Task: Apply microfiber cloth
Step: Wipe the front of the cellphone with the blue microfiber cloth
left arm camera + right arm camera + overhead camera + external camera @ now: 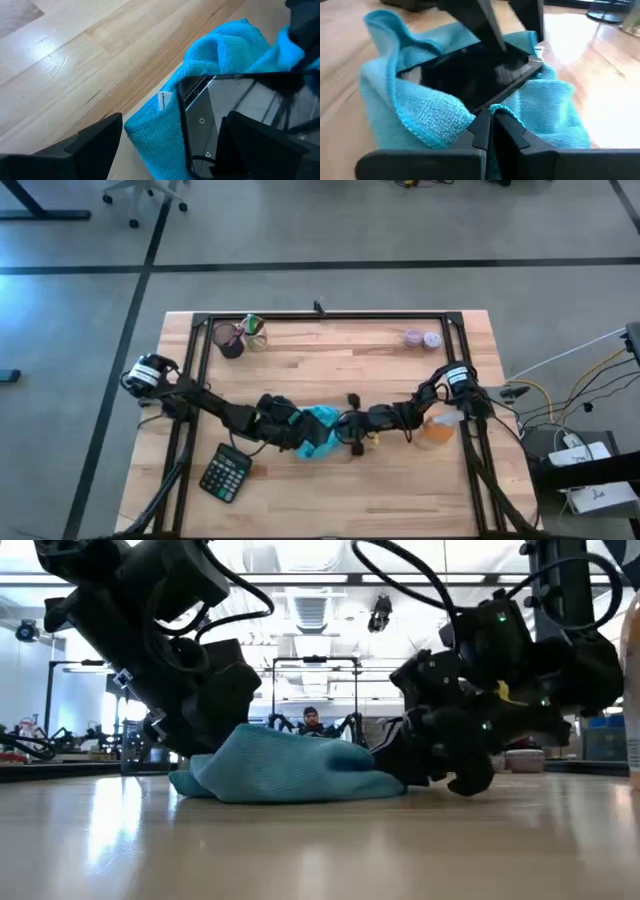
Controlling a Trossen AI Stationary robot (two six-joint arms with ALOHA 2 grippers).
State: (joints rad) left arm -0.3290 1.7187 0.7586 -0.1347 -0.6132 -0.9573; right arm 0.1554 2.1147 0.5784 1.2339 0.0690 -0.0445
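The turquoise microfiber cloth (322,432) lies bunched mid-table on the wood. A black phone (215,115) rests on it, with cloth rising around its edges (420,110). My right gripper (490,117) comes in from the table's right and is shut on the cloth. My left gripper (172,120) comes from the left and is open. One of its fingers (100,142) stands over bare wood, the other (255,145) over the phone's near end. My left gripper has one finger lying over the phone's near end; I cannot tell whether it touches. My right gripper pinches a hemmed edge of the cloth (507,112) between its two shut fingers, coming in low from the table's right. That part is raised beside the phone; the rest lies slack on the table.
A black calculator (227,473) lies near the front left. An orange bottle (437,432) sits under the right arm. A dark cup with pens (232,340) stands far left and small purple items (421,338) far right. Black frame rails (320,317) border the table.
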